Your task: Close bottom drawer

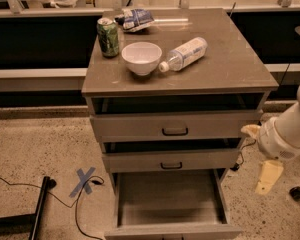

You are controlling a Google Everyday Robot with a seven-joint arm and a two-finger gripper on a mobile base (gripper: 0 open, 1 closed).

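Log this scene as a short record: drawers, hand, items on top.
bottom drawer: pulled far out, not yet closed
middle drawer: slightly out
top drawer: slightly out
hand: right of the cabinet, at about middle drawer height, clear of the bottom drawer
cabinet top: green can upright, white bowl, plastic bottle on its side, snack bag at the back
floor: blue tape cross left of the cabinet

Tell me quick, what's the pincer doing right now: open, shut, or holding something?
The pincer: right of the cabinet, level with the middle drawer, apart from the open bottom drawer; it is open.
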